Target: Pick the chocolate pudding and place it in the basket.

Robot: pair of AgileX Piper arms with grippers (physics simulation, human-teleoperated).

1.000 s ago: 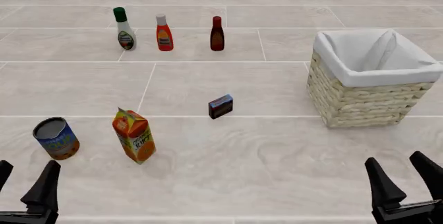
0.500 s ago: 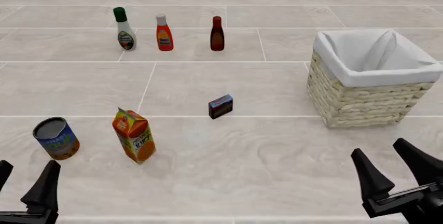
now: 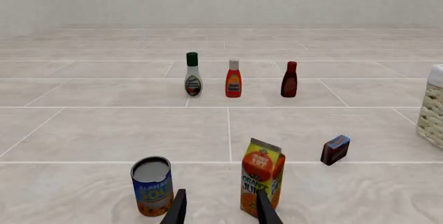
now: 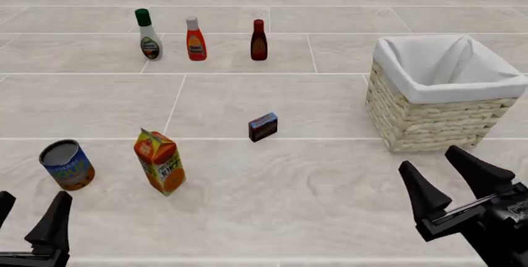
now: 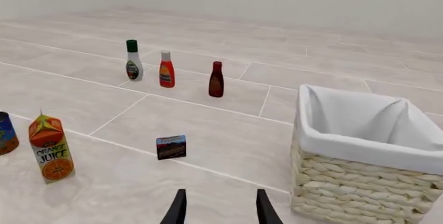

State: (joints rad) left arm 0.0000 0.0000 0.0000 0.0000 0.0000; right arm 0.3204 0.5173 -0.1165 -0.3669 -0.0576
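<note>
Standing free at 10 o'clock of the wide-open right gripper (image 4: 452, 179), the chocolate pudding (image 4: 263, 127) is left ungrasped, the basket (image 4: 439, 96) waiting at 12 o'clock.

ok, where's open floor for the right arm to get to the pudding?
Bare tiles span from the right gripper to the chocolate pudding, and between it and the basket. The juice carton and can crowd the left; three bottles line the far row.
</note>
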